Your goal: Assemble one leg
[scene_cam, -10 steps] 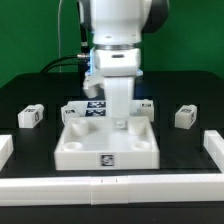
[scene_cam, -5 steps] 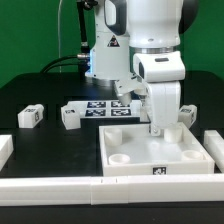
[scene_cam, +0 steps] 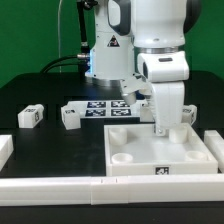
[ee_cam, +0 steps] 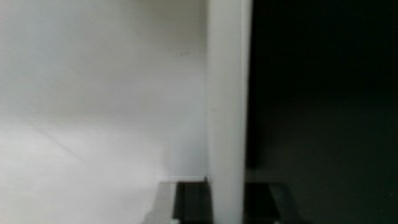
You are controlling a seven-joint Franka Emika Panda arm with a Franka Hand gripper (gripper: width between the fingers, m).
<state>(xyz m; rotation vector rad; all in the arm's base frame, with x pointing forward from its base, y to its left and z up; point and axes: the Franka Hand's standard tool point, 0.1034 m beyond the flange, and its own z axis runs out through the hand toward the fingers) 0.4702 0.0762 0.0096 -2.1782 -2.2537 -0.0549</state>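
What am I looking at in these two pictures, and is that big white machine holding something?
It is a robot arm building furniture on a black table. One picture comes from a camera standing off the arm; the other, blurry one comes from a camera on its wrist. Its two fingers seem to pinch the raised rim of a large white tray. Small tagged blocks, the legs, lie loose nearby, along with a flat marker board and long white bars.

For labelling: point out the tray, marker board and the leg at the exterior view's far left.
tray (scene_cam: pixel 128 170): exterior view, front rim.
marker board (scene_cam: pixel 100 108): exterior view, top face.
leg (scene_cam: pixel 32 116): exterior view, front face.
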